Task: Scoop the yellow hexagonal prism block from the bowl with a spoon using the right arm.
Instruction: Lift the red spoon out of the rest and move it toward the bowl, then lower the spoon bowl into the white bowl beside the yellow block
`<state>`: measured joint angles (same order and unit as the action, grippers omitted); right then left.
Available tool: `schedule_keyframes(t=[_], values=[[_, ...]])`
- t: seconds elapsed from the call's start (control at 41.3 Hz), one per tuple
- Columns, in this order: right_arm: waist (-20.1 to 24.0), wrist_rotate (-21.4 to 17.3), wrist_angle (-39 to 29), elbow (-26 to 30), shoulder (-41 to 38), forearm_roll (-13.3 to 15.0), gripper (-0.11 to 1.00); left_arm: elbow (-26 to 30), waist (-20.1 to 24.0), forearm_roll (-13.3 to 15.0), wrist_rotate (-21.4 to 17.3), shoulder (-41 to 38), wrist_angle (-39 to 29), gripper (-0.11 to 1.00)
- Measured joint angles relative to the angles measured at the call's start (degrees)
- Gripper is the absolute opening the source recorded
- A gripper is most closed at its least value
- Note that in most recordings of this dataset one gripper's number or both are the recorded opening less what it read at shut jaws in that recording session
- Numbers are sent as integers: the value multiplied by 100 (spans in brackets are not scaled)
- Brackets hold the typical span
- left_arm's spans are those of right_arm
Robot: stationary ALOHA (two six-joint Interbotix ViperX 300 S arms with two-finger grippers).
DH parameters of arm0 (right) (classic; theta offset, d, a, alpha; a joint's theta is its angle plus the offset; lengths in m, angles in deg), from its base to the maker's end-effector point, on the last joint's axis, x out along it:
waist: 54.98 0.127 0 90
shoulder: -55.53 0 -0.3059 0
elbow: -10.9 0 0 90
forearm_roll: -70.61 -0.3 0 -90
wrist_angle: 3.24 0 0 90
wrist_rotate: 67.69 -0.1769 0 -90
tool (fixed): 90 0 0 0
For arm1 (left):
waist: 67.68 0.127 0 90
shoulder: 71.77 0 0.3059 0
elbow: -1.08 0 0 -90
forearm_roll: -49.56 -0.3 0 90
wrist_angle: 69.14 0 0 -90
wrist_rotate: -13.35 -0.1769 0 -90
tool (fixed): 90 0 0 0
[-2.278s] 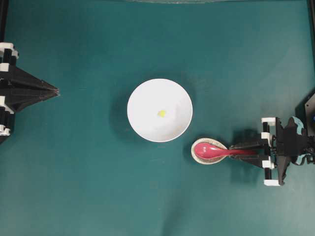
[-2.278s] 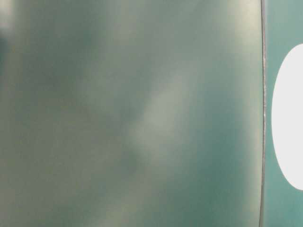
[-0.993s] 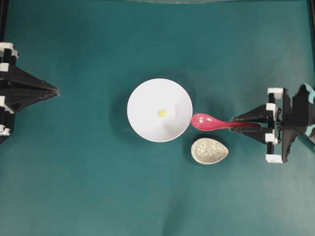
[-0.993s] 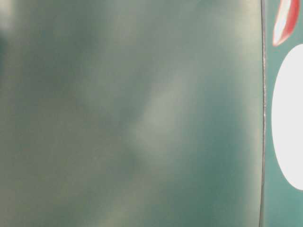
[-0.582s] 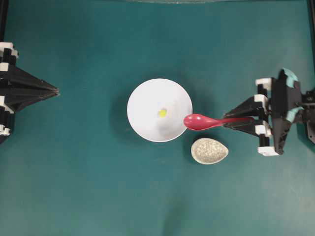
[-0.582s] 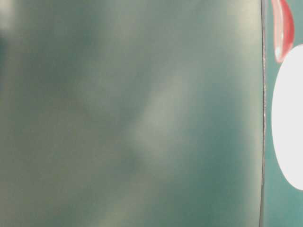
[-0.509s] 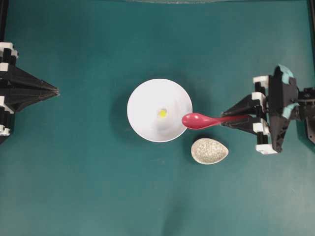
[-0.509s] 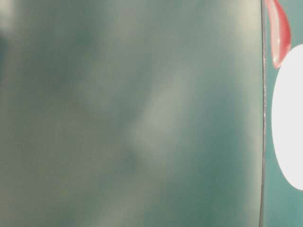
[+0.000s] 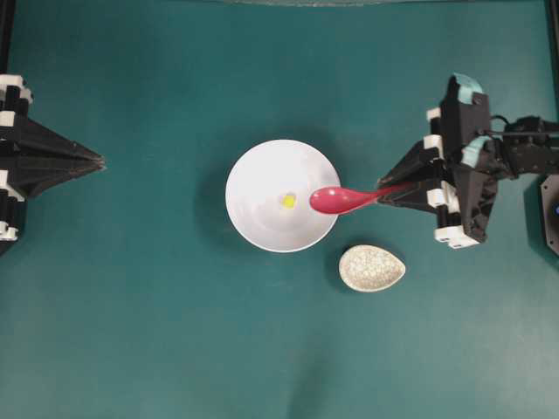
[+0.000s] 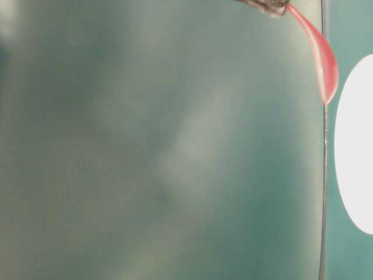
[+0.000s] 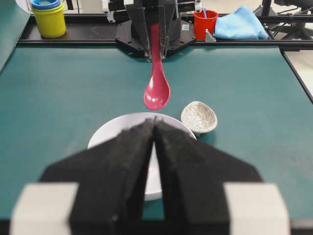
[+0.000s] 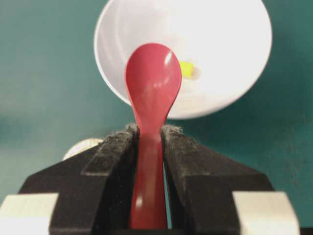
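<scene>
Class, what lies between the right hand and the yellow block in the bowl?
Only the spoon the right hand holds, its scoop over the bowl beside the yellow block, overhead view.

gripper (image 12: 149,142) clamps spoon (image 12: 151,98) above bowl (image 12: 220,39).

bowl (image 9: 262,223) rim open all round, only the spoon (image 9: 336,200) scoop hanging over its right edge | speckled spoon rest (image 9: 372,267) sits just below-right of the bowl, apart from it, narrowing a low approach there | left gripper (image 9: 98,161) parked far left, well apart | green table (image 9: 175,332) bare elsewhere
</scene>
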<state>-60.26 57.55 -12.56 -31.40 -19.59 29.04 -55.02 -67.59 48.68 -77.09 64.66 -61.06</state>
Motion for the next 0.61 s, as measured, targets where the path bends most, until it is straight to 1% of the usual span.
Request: schedule_keyframes(t=[0.121,0.339,0.606], values=[[-167,0,-387,255,-237,26,24,0,0,0,-9,0,0,9],[-501,-9,-967,738,-729,79,24,18,0,-9,-237,26,0,9],[-624,-88,-1582,1345,-1239,229,24,18,0,-18,-308,35,0,9]])
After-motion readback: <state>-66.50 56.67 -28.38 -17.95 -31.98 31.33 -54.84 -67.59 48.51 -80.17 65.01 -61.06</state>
